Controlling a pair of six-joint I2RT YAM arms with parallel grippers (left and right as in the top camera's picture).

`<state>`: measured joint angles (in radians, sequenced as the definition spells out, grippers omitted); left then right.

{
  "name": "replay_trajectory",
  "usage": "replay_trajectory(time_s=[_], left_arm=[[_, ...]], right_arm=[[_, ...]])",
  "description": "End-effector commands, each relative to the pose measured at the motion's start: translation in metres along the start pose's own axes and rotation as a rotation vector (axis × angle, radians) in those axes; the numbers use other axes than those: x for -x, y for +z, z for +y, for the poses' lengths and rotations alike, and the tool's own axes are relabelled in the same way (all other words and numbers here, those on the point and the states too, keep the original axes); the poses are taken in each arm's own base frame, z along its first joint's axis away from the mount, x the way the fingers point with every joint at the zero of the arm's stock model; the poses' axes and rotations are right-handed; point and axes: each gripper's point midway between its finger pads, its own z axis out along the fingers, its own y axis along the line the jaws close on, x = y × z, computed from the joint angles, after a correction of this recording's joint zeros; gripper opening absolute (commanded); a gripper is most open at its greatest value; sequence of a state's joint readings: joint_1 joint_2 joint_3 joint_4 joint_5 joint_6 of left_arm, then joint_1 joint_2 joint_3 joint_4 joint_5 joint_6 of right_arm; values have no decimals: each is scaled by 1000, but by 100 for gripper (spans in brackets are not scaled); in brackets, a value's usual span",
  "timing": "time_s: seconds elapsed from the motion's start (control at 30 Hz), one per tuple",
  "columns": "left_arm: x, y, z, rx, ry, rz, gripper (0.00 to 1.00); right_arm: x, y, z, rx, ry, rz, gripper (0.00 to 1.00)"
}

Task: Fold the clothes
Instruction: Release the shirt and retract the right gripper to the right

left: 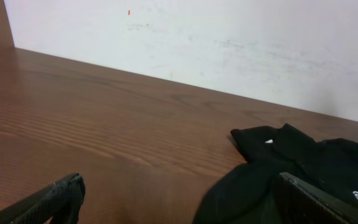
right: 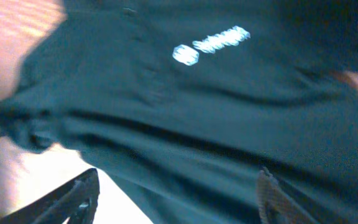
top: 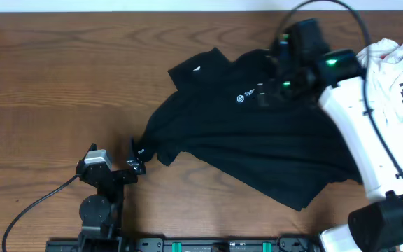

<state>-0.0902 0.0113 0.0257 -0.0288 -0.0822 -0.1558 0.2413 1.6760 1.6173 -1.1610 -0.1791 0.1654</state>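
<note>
The black shirt [top: 243, 140] lies from centre toward 3 o'clock on the bench [top: 47, 84], and with your left end effector [top: 137, 157] and right end effector [top: 266, 91] both released, a careless pinch could bunch doubled layers.

Your black shirt [top: 257, 140] is lying rumpled across the wooden worktop [top: 61, 84]. Your left pincer [top: 137, 159] is sitting at its sleeve tip [top: 150, 150]; your right pincer [top: 268, 89] is hanging over the chest logo [top: 241, 98], near white clothes [top: 397, 63].

Blur in my right wrist view leaves the logo [right: 211, 45] on the black shirt [right: 197, 118] unreadable. The overhead's right edge crops the white garment [top: 396, 64].
</note>
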Motion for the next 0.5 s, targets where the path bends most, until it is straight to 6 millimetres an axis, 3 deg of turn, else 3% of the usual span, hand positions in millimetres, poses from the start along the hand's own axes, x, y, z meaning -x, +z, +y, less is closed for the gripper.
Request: replay_trajectory(time_s=[0.0,0.13,0.23,0.47], left_arm=[[-17,1,5,18,21,47,98],[-17,1,5,18,21,47,98],[-17,1,5,18,21,47,98],[-17,1,5,18,21,47,98]], right_arm=[[-1,-13,-37,-56,83,-3,82],[-15,-21,-76,-94,197,47,94],[-23,-26,-95,-111,260,68,97],[-41,-33,-118,-141,339,120,99]])
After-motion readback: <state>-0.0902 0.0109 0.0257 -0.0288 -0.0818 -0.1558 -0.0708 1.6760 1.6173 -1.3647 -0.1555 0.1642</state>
